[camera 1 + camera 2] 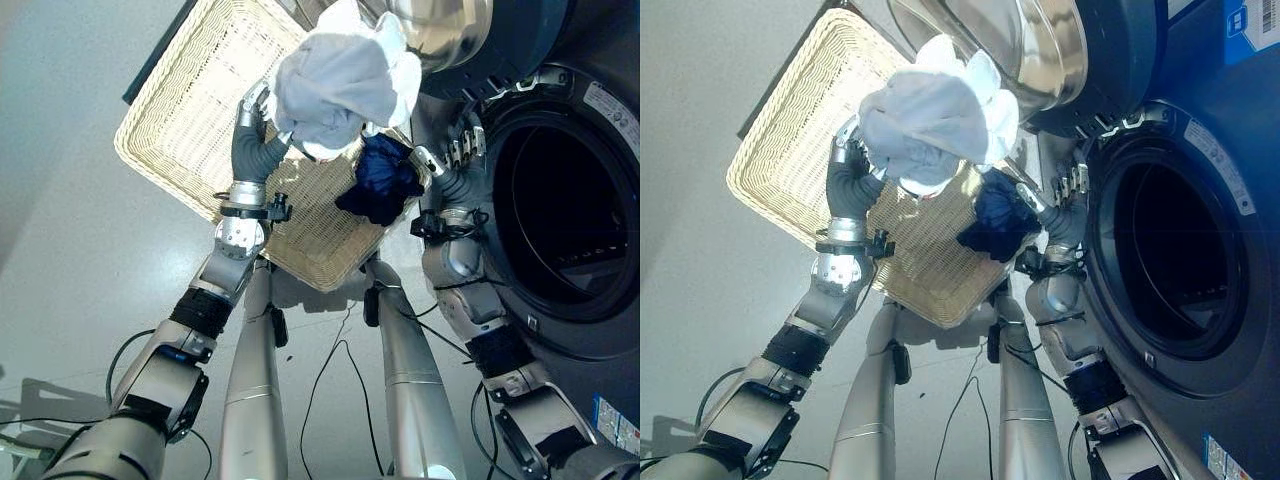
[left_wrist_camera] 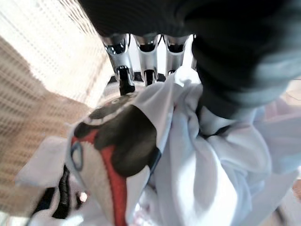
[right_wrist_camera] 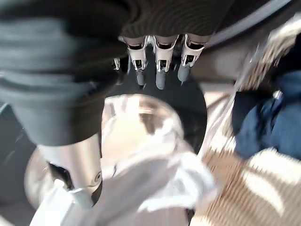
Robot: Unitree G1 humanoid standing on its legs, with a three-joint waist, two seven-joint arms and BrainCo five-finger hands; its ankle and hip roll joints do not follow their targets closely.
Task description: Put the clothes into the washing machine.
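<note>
Grey floor under a wicker basket (image 1: 190,110), washing machine (image 1: 560,210) at 3 o'clock with door open. Left hand (image 1: 252,118) clutches white garment (image 1: 340,80) bunched at its 1 o'clock, over the basket. Right hand (image 3: 157,66), fingers straight and empty, beside dark blue garment (image 1: 385,180) on the basket rim.

Both arms raised, hands at unlike heights.

The left hand (image 1: 258,125) is lifted high on a nearly straight forearm, its fingers (image 2: 123,70) curled round white cloth (image 2: 207,179). The right hand (image 1: 452,165) is held lower, wrist bent, with its fingers (image 3: 160,66) straight and relaxed, holding nothing.
</note>
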